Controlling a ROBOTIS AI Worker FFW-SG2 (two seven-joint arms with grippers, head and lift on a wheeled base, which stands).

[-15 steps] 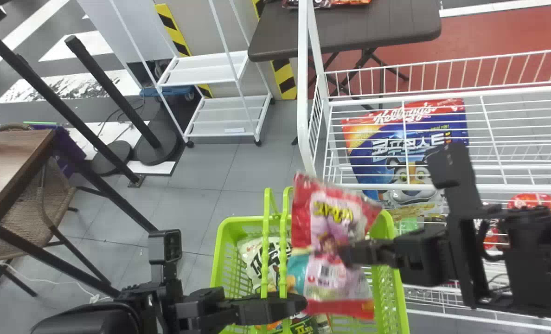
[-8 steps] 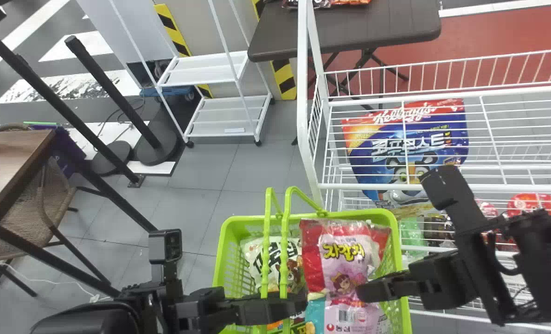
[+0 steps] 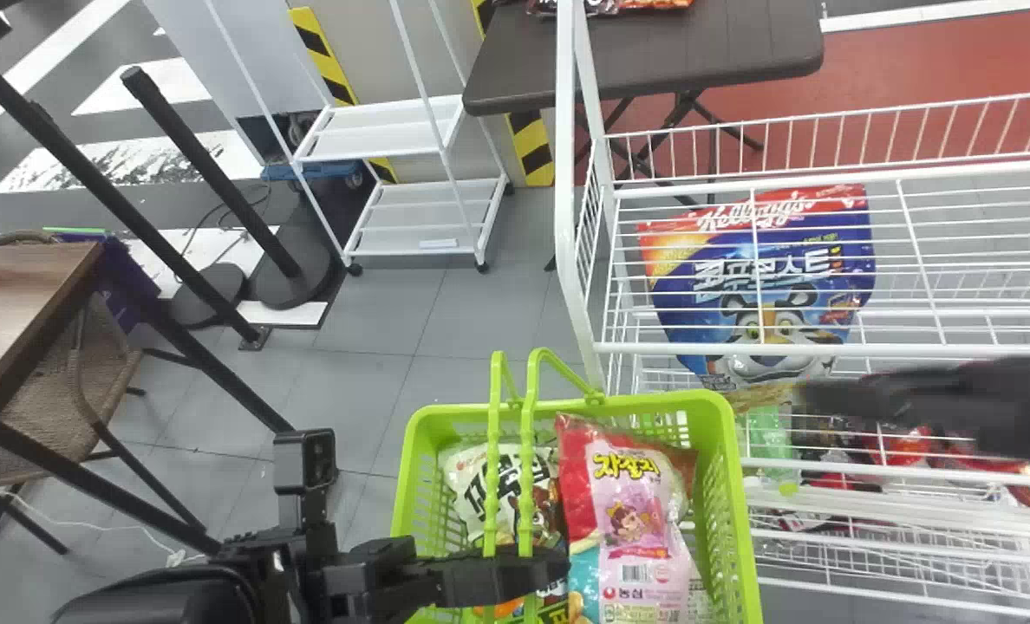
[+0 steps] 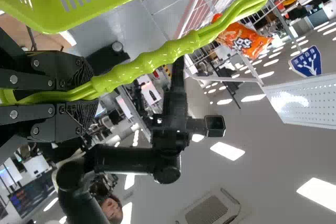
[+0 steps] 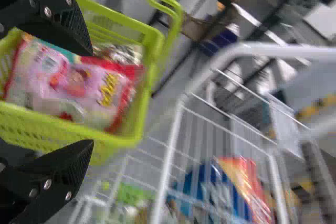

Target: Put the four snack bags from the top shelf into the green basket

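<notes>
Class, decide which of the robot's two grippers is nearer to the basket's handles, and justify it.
Left. The left gripper is closed around the handles; the right gripper is open, off to the basket's right.

The basket [image 3: 671, 397] is lime green. Along its right edge, a pink bag [image 3: 628, 520] has a red top and yellow lettering; by its left edge, a white bag [image 3: 472, 485] has black lettering. Diagonal black and yellow stripes cover the tape [image 3: 531, 149].
</notes>
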